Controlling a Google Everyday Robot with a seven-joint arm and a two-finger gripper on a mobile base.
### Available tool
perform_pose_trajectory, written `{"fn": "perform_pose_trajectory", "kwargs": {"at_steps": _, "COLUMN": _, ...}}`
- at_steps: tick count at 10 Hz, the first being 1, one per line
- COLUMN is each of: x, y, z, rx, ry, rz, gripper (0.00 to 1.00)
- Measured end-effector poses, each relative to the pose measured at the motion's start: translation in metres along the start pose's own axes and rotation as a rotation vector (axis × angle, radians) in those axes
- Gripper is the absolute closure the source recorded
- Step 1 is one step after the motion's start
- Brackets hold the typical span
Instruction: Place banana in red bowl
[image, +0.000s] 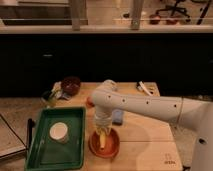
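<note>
The red bowl (104, 144) sits at the front middle of the wooden table (145, 140). The yellow banana (102, 138) hangs almost upright over it, its lower end inside the bowl. My gripper (102, 126) points straight down above the bowl, at the banana's upper end. The white arm reaches in from the right. I cannot see whether the banana's tip touches the bowl's bottom.
A green tray (55, 137) with a white cup (60, 132) lies left of the bowl. A dark maroon bowl (70, 85) and a small packet (51, 97) sit at the back left. An orange fruit (89, 102) peeks out behind the arm. A blue object (118, 116) lies just right of the gripper.
</note>
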Motion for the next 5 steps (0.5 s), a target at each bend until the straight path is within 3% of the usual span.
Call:
{"fn": "perform_pose_trajectory", "kwargs": {"at_steps": 2, "x": -0.0011, "y": -0.0006, "z": -0.0003, "rx": -0.001, "ry": 0.0, "rz": -0.009, "gripper": 0.2}}
{"fn": "perform_pose_trajectory", "kwargs": {"at_steps": 5, "x": -0.002, "y": -0.0015, "z": 0.0003, "rx": -0.01, "ry": 0.0, "rz": -0.019, "gripper": 0.2}}
